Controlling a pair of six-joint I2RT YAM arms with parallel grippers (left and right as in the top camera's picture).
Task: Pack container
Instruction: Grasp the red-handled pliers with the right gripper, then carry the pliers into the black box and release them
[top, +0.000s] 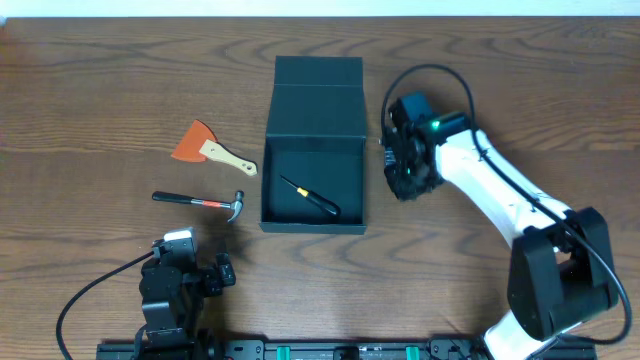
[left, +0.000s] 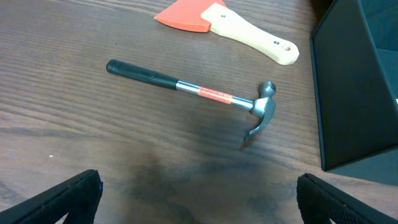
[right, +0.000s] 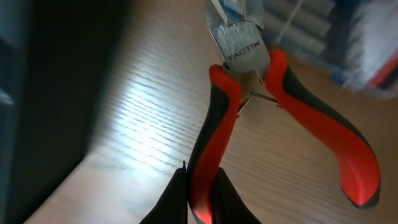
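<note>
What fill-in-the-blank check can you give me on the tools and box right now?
1. The right fingers grip one handle of the red-and-black ____.
2. The container holds exactly ____ tool, slim and black.
3. Beside the hammer lies a wooden-handled scraper with an ____ blade.
Missing: pliers; one; orange.

Container (top: 312, 140): matte black-green.
Screwdriver (top: 310, 197): black, yellow band.
Hammer (left: 205, 93): black grip, red-banded silver shaft.
Scraper (top: 207, 150): orange blade, pale wooden handle.
Pliers (right: 216, 121): red-and-black handles.
Desk (top: 100, 90): brown wood grain.
</note>
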